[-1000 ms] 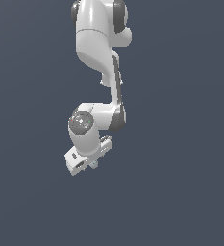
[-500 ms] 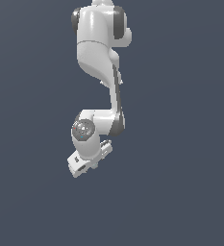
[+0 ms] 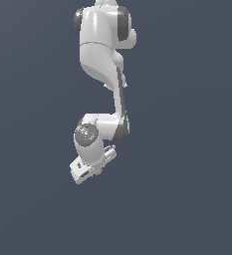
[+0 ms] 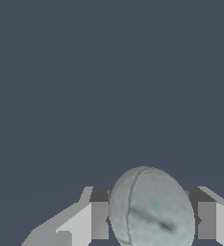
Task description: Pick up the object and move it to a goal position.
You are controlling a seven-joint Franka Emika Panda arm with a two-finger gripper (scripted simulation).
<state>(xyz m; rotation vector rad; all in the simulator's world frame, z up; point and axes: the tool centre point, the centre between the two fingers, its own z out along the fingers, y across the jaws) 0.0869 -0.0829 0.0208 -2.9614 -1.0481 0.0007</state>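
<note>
Sphere (image 4: 152, 209) first: a pale grey-green ball, matte, with faint dark seams curving across its surface and a small green speck near its middle. In the wrist view it sits between the two fingers (image 4: 99, 218) of the white hand (image 4: 153, 220), with a finger's dark inner pad at each side of it. The ball fills the whole gap between the pads, so the hand is grasping the sphere. The ball's lower edge is cut off by the frame.

From the exterior view, a single white robot arm (image 3: 103, 55) hangs down from the top of the picture against a flat, dark slate-blue background. Its broad upper segments have dark grey joints; a slimmer link drops to a rounded wrist joint (image 3: 86, 134) with a grey circular cap. Below that the hand (image 3: 82, 172) is tilted, pointing down and towards the exterior view's left. (From this side only a small part of the sphere can be made out, just below the hand.)

No tabletop edge or shadow shows in either view, only the same even blue-grey behind arm, hand and ball. Whether the ball is resting on anything cannot be told; all that shows is that it sits between the fingers.
</note>
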